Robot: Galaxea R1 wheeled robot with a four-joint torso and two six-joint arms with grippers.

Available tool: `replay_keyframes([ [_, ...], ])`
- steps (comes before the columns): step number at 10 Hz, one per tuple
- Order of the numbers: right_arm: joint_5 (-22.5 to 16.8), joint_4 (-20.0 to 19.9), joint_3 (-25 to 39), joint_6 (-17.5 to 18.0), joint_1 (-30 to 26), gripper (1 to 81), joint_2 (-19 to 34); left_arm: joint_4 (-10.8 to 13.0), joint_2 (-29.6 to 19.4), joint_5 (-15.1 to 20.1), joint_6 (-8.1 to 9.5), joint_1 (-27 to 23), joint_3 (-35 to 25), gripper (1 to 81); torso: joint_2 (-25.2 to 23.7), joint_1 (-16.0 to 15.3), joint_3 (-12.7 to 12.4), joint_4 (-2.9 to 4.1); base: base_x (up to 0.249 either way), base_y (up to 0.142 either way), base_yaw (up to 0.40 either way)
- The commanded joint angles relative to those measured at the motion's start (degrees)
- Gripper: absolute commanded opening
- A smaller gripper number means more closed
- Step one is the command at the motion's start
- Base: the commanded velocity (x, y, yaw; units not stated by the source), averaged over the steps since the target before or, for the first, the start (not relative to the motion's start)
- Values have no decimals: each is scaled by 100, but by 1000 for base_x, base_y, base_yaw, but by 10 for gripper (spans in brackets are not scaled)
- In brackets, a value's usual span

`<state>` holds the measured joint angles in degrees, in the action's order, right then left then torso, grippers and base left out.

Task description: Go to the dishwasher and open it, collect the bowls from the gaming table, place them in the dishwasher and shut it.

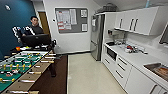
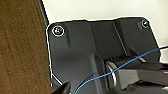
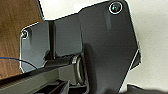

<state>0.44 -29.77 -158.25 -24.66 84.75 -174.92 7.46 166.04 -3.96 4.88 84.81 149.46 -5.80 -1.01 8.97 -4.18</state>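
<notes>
The dishwasher and the bowls are out of view; the gaming table is at the left. In the head view I face a kitchenette with white under-counter cabinet fronts [image 1: 120, 68] along the right; none of them has a steel front that I can make out. Both wrist views look down past my own dark plate onto brown floor [image 2: 22, 50] and pale floor [image 3: 152, 37]. Whether either gripper is open or shut is not visible.
A table-football table [image 1: 22, 72] with a green field and rods stands at the left, with a person [image 1: 33, 26] and a control rig behind it. A steel fridge [image 1: 96, 37], a cluttered counter [image 1: 140, 58], a sink [image 1: 160, 70] and wall cabinets [image 1: 140, 20] line the right. Pale floor [image 1: 87, 75] runs ahead.
</notes>
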Motion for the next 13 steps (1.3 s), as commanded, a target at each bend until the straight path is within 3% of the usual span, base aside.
replay_keyframes([
  [1, -360, 24, 32, -4, -269, 811, -19, -25, -123, 325, -4, -179, 22, 811, 0, 0, 0, 0, 0, 0, 306],
  [13, -360, 24, 32, -21, -208, 811, -10, -25, -149, 326, -4, -153, 22, 811, 0, 2, 0, 0, 0, 0, 306],
])
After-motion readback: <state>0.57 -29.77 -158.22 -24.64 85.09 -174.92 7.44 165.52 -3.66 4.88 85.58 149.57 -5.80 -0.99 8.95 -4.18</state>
